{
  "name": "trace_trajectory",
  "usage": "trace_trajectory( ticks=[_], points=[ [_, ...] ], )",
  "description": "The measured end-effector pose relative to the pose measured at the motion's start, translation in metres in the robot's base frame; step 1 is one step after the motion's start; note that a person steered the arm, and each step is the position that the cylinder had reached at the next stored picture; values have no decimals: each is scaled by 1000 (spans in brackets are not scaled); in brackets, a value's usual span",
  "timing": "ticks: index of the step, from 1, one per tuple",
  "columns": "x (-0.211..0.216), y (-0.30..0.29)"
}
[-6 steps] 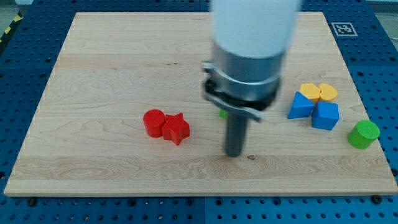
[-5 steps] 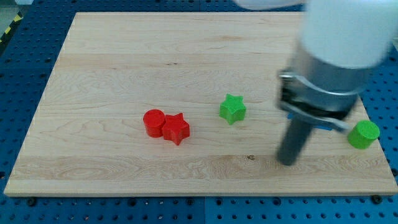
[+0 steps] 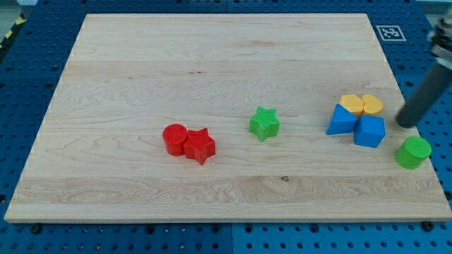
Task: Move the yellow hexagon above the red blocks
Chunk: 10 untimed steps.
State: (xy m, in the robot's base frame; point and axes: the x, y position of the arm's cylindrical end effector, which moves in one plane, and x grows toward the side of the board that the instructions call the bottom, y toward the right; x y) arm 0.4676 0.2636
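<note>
At the view's right edge, my tip (image 3: 405,124) is set just right of the yellow heart (image 3: 372,106); no pincer is fitted, so its state cannot be told.

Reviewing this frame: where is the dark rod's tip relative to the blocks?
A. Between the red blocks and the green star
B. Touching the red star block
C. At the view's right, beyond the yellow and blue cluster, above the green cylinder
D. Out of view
C: my tip sits right of the blue cube block and yellow hexagon block, just above the green cylinder block, touching none.

Lab bench: wooden board (image 3: 212,56) on blue perforated table (image 3: 28,92), fiducial tag (image 3: 390,32).
</note>
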Motion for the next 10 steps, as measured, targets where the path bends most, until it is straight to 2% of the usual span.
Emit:
trace_trajectory(
  ticks=[3,4,7,10],
  points=[
    [-33,-92],
    [-26,-102],
    [-26,-212],
    [-24,-279]
  ],
)
